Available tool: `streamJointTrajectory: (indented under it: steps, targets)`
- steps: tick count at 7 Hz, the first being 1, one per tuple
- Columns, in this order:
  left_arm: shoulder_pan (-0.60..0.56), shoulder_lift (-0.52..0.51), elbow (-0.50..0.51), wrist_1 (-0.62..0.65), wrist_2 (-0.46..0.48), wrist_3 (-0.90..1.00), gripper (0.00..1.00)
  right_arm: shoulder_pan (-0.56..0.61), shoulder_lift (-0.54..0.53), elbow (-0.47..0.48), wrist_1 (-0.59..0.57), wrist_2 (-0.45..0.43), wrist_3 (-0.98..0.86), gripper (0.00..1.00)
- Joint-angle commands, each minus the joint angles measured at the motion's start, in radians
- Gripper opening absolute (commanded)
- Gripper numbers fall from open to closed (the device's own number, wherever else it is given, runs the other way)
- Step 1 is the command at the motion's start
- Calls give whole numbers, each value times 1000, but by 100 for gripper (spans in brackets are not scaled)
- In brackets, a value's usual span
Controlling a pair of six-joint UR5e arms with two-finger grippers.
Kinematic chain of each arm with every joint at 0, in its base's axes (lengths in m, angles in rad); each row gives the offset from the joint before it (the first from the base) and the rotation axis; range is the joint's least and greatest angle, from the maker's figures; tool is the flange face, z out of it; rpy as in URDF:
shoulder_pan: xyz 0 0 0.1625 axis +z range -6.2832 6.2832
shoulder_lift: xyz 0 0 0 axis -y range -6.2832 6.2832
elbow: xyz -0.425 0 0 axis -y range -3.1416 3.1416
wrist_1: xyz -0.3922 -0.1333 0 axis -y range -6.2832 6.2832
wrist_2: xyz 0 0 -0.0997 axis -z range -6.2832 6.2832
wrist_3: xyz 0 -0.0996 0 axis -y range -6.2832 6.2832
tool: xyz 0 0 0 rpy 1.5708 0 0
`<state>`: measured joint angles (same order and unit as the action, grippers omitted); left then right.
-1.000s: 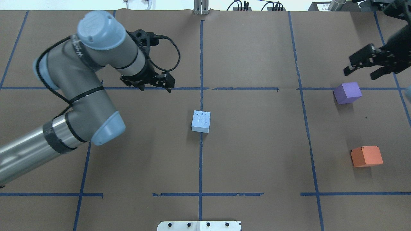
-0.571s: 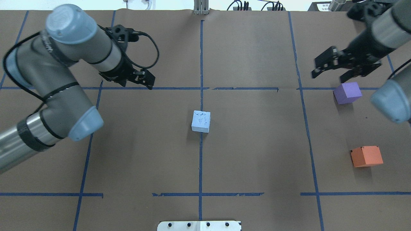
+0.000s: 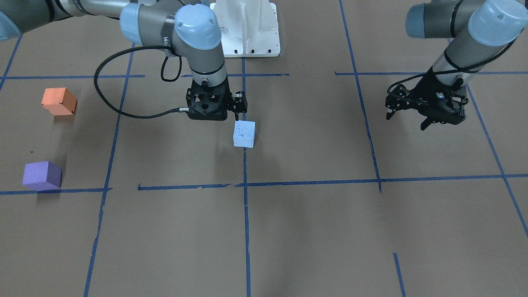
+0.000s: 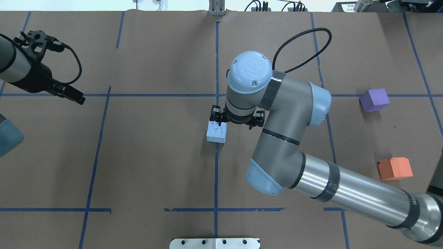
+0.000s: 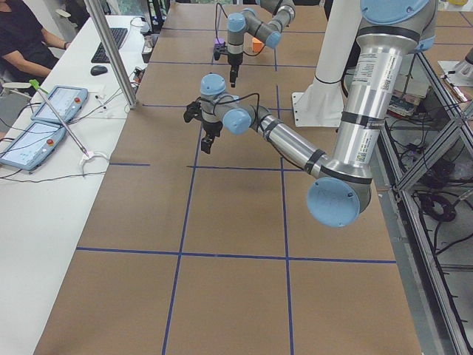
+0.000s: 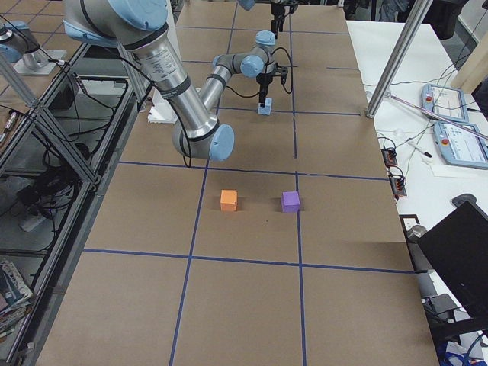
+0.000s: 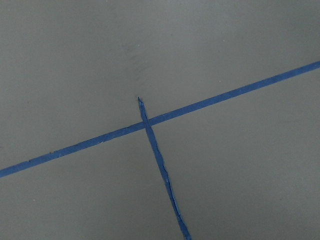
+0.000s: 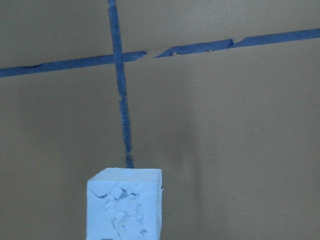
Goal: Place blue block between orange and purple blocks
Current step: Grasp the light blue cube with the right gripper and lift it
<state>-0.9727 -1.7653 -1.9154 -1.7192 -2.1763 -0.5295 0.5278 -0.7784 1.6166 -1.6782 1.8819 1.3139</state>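
Blue block (image 4: pixel 216 131) now close by right tool (image 4: pixel 236 120), grip unclear; left tool (image 3: pixel 405 122) open, withdrawn.

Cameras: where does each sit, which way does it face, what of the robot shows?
Front-facing: across the table, facing the robot; right arm, left arm, base.
Overhead: behind the robot, looking down; both arms.
Exterior left: table's end; left arm nearest.
Exterior right: opposite end; right arm nearest.
Left wrist: down at blue tape; no body.
Right wrist: down at blue block; no body.
Shared: front-facing and overhead show orange block, purple block.
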Motion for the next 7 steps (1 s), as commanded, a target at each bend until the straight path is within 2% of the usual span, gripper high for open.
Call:
streamJointTrajectory:
  steps: [1,2,6,7]
  targets:
    - [-1,4,-4,0,1,-3,100,-40,85,-127,53,-93,47,99]
    - [-1,3,-5,0,1,-4,100,-45,94,-205,160,-95,59,99]
    - [-1,9,-25,3,0,-9,100,-74,90,-262,173,-110,45,98]
    - [-3,9,-27,3,0,-9,100,-74,88,-264,173,-110,45,82]
